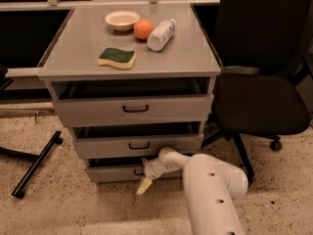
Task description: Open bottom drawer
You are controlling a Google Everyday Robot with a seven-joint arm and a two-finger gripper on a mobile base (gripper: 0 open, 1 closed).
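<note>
The rigid bottom drawer (110,173) is judged best pulled by its handle (138,172), where the end effector (146,176) sits; its grip is open.

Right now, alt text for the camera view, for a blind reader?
The robot's gripper sits at the front of the bottom drawer of a grey three-drawer cabinet, white arm reaching in from the foreground. On its top lie a bowl, an orange, a tipped bottle and a sponge; a black office chair stands beside it.
</note>
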